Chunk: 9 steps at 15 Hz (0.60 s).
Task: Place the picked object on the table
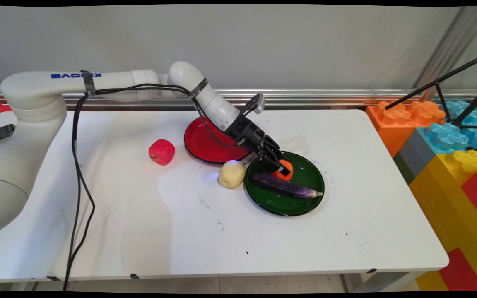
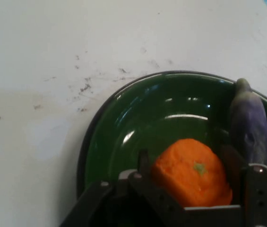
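One eggplant (image 1: 285,186) and one orange (image 1: 287,169), clamped by fingers (image 2: 145,166), share one green plate (image 1: 296,207).

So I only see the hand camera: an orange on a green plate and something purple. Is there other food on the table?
Observer: Yes. In the main view a yellowish pear sits on the table right beside the green plate, at its left rim.
Operator: Are there more plates?
Observer: One more, a red plate, just behind the pear.
Operator: Any more fruit?
Observer: A red apple lies on the table, left of the red plate.
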### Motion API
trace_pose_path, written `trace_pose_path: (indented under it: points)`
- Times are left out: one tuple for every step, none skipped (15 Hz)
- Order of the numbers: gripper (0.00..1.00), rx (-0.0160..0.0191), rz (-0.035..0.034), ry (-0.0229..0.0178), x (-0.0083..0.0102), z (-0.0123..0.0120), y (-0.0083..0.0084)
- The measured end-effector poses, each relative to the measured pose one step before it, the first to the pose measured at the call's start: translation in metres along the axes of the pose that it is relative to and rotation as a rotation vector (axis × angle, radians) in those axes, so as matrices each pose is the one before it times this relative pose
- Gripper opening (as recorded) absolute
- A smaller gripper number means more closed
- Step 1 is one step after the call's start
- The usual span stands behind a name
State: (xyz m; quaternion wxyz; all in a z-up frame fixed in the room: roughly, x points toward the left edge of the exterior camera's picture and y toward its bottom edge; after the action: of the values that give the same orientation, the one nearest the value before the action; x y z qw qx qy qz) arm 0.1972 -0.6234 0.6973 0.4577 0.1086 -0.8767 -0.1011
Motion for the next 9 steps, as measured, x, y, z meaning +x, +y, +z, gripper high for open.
trace_pose_path:
  points:
    - [0.00,0.00042,0.00068,0.00436,0.00207,-0.00179,0.00045]
    - [0.00,0.00028,0.00069,0.00693,0.00327,-0.00225,0.00061]
    - [0.00,0.00033,-0.00006,0.00448,0.00190,-0.00136,0.00032]
    - [0.00,0.00017,-0.00110,0.00880,0.00368,-0.00233,0.00082]
    - [0.00,0.00011,-0.00245,0.01137,0.00458,-0.00280,0.00105]
    - [0.00,-0.00026,-0.00213,0.01245,0.00489,-0.00304,0.00135]
    - [0.00,-0.00039,-0.00116,0.01142,0.00439,-0.00338,0.00172]
    - [0.00,-0.00064,-0.00169,0.01248,0.00485,-0.00409,0.00229]
    - [0.00,-0.00089,-0.00214,0.01172,0.00392,-0.00502,0.00304]
